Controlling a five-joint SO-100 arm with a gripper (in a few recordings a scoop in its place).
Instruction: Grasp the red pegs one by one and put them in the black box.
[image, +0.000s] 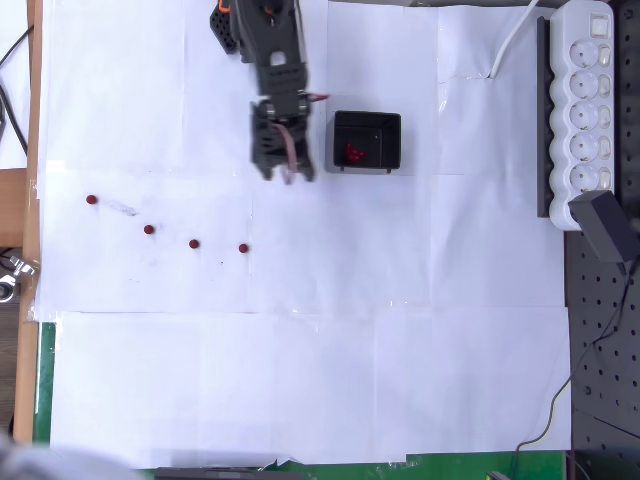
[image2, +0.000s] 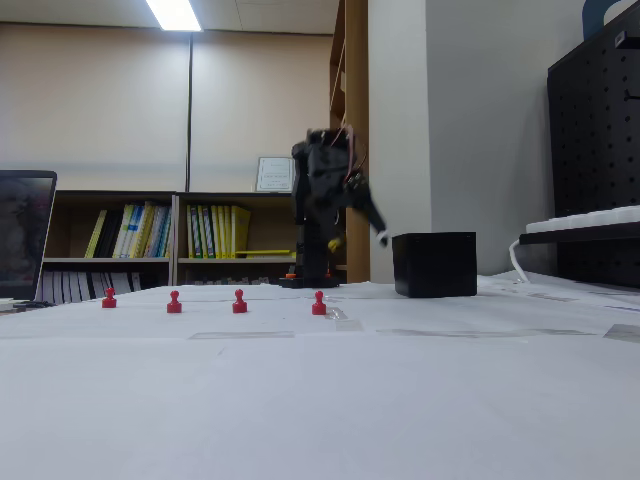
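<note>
Several red pegs lie in a loose row on the white paper, among them one at the far left (image: 91, 200), one in the middle (image: 194, 244) and the nearest to the arm (image: 243, 248). In the fixed view they stand upright in a line (image2: 174, 301), (image2: 319, 302). The black box (image: 366, 125) (image2: 434, 264) sits right of the arm and holds a small cluster of red pegs (image: 353, 153). My gripper (image: 287, 175) (image2: 379, 236) hangs above the paper just left of the box, pointing down, jaws apart, with nothing seen between them.
A white power strip (image: 586, 90) on a black rail runs along the right edge in the overhead view, with a black adapter (image: 607, 225) and cables. The paper sheets (image: 300, 380) cover the table. Bookshelves (image2: 180, 235) stand behind in the fixed view.
</note>
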